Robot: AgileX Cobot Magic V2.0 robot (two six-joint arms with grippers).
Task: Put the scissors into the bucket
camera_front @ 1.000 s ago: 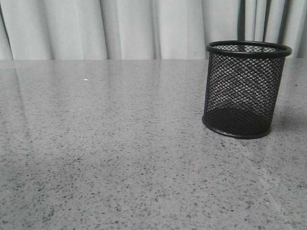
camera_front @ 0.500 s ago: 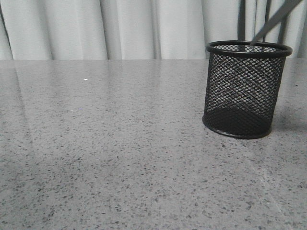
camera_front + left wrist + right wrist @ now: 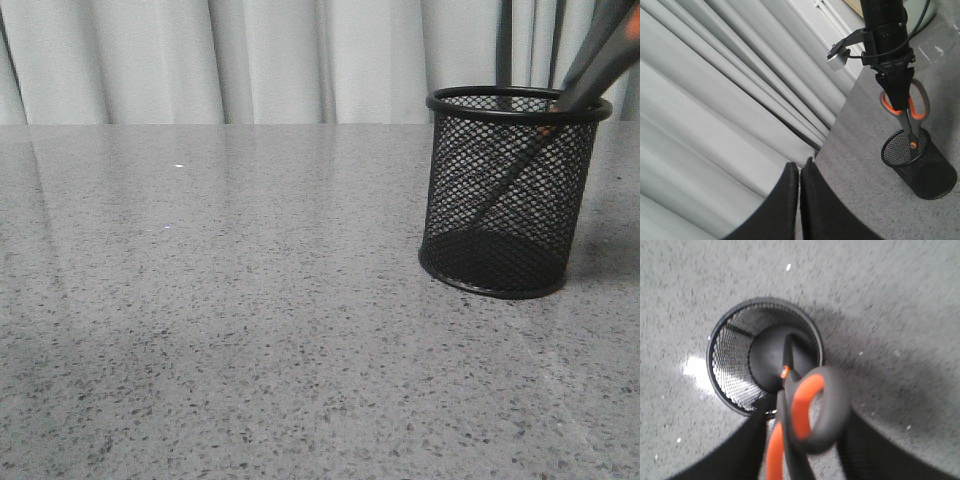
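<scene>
The right hand [image 3: 896, 95] pinches the scissors [image 3: 907, 112] by the handles, blades already inside the bucket [image 3: 510, 190] near the counter's [image 3: 250, 300] far right corner. They lean on the rim; I'd lower gently before letting go. The left hand [image 3: 800, 172] is pressed together, idle.
</scene>
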